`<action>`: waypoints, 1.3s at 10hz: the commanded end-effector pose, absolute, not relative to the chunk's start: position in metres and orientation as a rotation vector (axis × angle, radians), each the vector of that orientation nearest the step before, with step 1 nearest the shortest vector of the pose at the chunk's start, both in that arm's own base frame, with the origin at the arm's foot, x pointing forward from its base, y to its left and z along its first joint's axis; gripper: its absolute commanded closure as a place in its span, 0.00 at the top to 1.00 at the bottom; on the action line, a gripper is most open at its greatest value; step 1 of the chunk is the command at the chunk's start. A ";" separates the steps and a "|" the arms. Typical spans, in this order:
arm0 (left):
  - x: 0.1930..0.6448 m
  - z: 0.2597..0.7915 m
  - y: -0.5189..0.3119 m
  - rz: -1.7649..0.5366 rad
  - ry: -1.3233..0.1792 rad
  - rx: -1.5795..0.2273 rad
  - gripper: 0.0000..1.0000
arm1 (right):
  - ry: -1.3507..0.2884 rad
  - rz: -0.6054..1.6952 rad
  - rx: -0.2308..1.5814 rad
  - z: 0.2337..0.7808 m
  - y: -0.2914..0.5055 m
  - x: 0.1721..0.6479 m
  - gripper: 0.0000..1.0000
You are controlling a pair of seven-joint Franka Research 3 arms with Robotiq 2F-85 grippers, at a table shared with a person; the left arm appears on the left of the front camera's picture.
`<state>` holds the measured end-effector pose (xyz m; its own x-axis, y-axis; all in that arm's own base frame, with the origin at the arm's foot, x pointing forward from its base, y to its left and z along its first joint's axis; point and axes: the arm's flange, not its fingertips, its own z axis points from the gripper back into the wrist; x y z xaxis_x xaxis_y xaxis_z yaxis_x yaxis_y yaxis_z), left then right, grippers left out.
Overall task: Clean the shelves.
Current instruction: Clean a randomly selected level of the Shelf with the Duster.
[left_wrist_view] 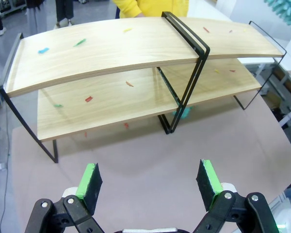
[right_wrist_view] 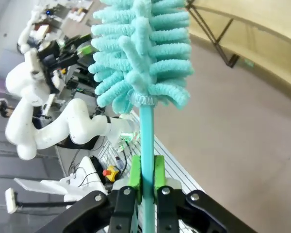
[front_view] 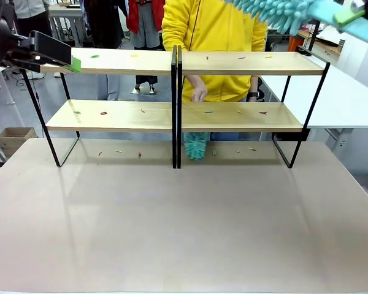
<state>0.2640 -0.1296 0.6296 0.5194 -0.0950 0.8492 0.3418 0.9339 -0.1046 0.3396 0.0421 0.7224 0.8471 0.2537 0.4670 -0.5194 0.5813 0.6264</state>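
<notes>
My left gripper [left_wrist_view: 149, 178] hangs open above the pale table [left_wrist_view: 136, 170], its green pads wide apart, facing the shelves [left_wrist_view: 111, 48]. My right gripper [right_wrist_view: 146, 171] is clamped on the handle of a teal duster [right_wrist_view: 140, 53], held high near the shelves' right end. The two racks stand side by side across the table's far half, their black frames just beside each other at the middle. Small coloured scraps [front_view: 103, 113] dot both tiers and the table beneath. A person in a yellow top [front_view: 214, 30] stands behind. A white side table [front_view: 349, 98] lies to the right and a cardboard box [front_view: 12, 138] sits on the floor to the left.
</notes>
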 end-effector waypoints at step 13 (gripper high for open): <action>0.263 0.630 -0.129 -0.266 -0.997 -0.272 1.00 | -0.276 0.370 0.696 0.705 0.095 0.432 0.12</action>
<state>0.2640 -0.1296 0.6296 0.5194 -0.0949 0.8492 0.3418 0.9339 -0.1047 0.4339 0.0935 0.7064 0.8974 0.2275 0.3780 -0.4187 0.7091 0.5673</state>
